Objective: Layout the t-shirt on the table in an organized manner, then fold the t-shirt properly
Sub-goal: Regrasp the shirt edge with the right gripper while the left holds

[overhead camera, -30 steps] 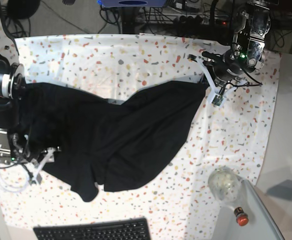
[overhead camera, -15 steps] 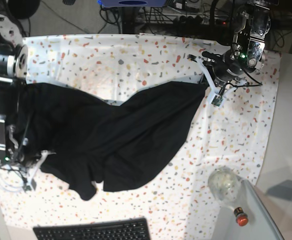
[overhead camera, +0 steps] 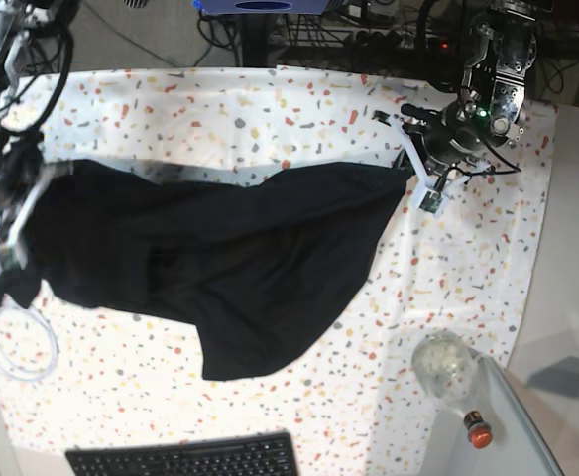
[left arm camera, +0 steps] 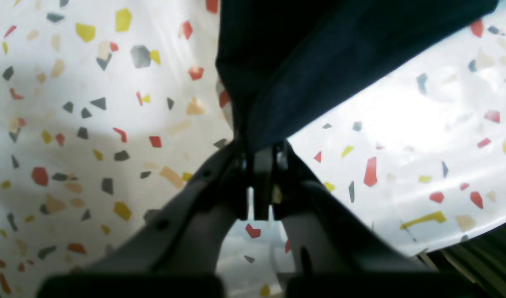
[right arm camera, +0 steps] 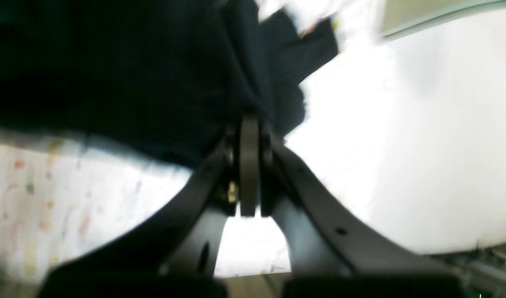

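- The left end effector (left arm camera: 263,182) has its jaws pressed together on a gathered corner of the black t-shirt (overhead camera: 220,268); in its wrist view the cloth comes out from the tips in a narrow bunch and then widens.
- The right end effector (right arm camera: 249,165) is also clamped on the t-shirt, with a thick fold of dark cloth between the tips. This wrist view is blurred, so I cannot say which part of the garment it holds.
- In the base view the left end effector (overhead camera: 420,178) holds the t-shirt's far right corner and the right end effector (overhead camera: 12,238) holds its left edge. The garment is stretched between them over the middle of the desk (overhead camera: 270,109), and one lobe hangs down toward the keyboard (overhead camera: 185,458).
- I judge the t-shirt to be light, soft and limp: it sags and wrinkles between the two holds and keeps no shape by itself. It should not slip easily from a closed grip, but one thin layer could pull out under strong tension.
- The best places to hold are probably seams, as the shoulders or the hem corners, where the cloth is doubled.
- The clear jar (overhead camera: 446,365) stands on the desk well apart from the t-shirt, on the side of the keyboard.
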You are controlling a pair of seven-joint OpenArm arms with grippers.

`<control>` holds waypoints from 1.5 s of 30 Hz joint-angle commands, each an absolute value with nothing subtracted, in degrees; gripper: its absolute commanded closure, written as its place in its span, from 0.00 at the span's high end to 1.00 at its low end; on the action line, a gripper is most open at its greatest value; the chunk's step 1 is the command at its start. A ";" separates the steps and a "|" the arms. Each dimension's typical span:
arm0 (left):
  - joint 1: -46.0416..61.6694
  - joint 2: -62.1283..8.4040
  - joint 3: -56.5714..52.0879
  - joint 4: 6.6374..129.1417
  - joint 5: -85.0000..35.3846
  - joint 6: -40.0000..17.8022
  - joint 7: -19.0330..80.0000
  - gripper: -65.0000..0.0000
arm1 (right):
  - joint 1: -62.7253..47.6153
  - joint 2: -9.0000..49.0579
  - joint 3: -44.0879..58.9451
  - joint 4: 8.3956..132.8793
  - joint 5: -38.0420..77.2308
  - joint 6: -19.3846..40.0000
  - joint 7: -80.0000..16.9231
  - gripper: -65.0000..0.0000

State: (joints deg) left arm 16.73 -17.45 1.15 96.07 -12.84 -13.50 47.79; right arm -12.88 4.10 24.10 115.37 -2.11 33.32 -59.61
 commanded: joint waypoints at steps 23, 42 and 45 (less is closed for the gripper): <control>16.48 -18.15 1.01 97.10 -12.88 -13.58 47.08 0.00 | -21.05 -5.49 32.13 116.44 0.48 37.05 -48.04 0.44; 16.57 -18.07 1.10 96.66 -12.88 -13.58 47.08 0.00 | 7.87 0.48 21.32 74.86 -21.85 33.71 -39.08 0.43; 16.57 -18.07 1.10 96.66 -12.88 -13.58 47.08 0.00 | 9.01 0.48 22.73 71.08 -21.85 33.71 -38.64 0.40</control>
State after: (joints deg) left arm 16.82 -17.63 1.32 95.85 -12.60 -13.50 47.77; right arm 7.84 0.05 22.63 70.24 -21.98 33.89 -39.42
